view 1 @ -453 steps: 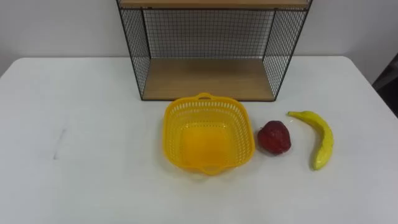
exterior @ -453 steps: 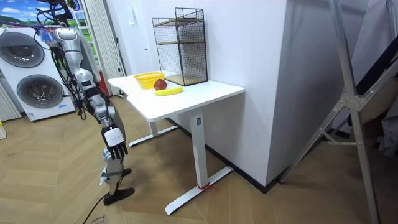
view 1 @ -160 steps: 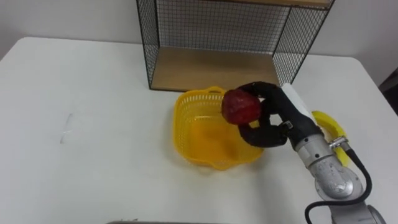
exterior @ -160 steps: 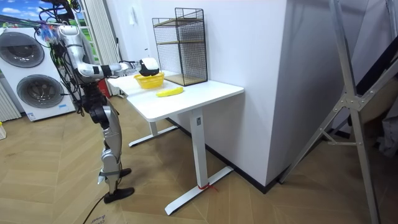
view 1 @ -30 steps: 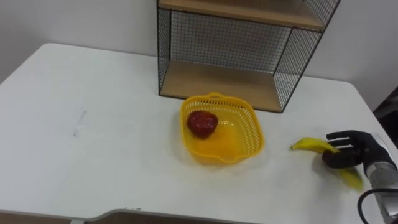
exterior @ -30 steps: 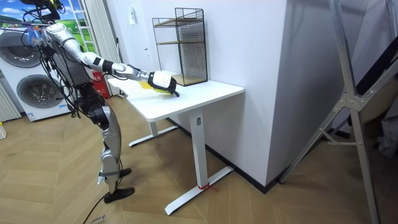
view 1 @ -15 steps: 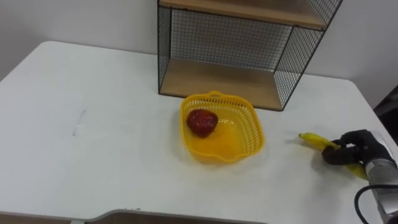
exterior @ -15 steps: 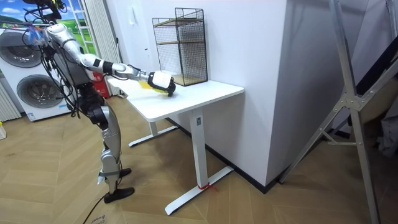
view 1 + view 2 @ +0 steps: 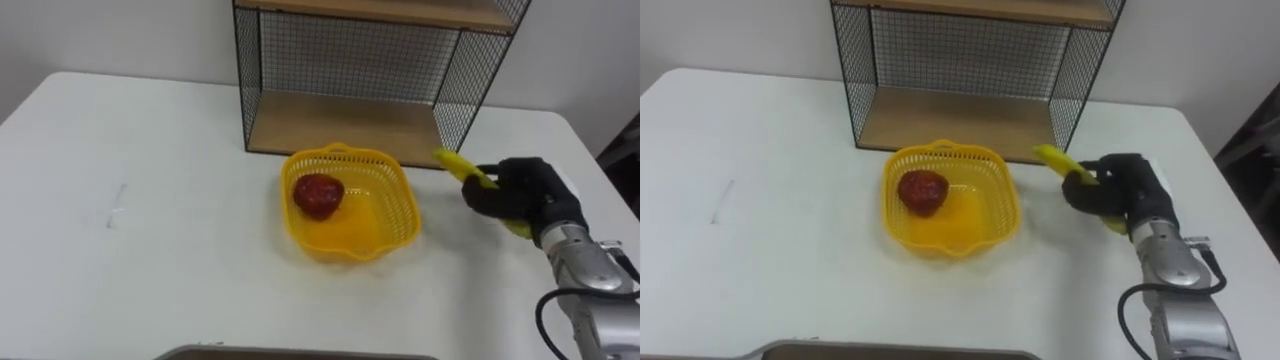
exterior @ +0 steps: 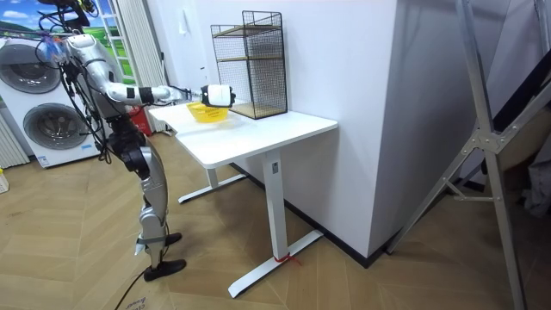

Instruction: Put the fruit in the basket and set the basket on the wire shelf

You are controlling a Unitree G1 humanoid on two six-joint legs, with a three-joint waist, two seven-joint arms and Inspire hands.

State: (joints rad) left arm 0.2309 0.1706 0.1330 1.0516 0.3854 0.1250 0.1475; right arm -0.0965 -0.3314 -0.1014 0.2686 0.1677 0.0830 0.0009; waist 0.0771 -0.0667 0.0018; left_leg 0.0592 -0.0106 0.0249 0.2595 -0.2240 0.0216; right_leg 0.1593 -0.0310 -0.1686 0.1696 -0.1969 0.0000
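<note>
A yellow plastic basket (image 9: 390, 222) (image 9: 995, 228) stands on the white table in front of the wire shelf (image 9: 340, 125) (image 9: 950, 120). A dark red fruit (image 9: 318, 194) (image 9: 922, 190) lies inside the basket, toward its left side. My right hand (image 9: 520, 190) (image 9: 1120, 192) is lifted off the table just right of the basket, its fingers curled round a yellow banana (image 9: 455, 165) (image 9: 1052, 157) whose tip sticks out toward the basket. In the room view I stand at the table's long front side with that hand (image 10: 217, 94) beside the basket (image 10: 207, 113).
The wire shelf's wooden bottom board (image 9: 340, 140) is bare, with an upper board (image 9: 380, 10) above it. The white table (image 9: 120, 250) stretches wide to the left of the basket. Washing machines (image 10: 43, 103) stand behind me in the room view.
My right hand has closed round the banana, lifted it off the table and carried it left toward the basket. The camera has shifted a little.
</note>
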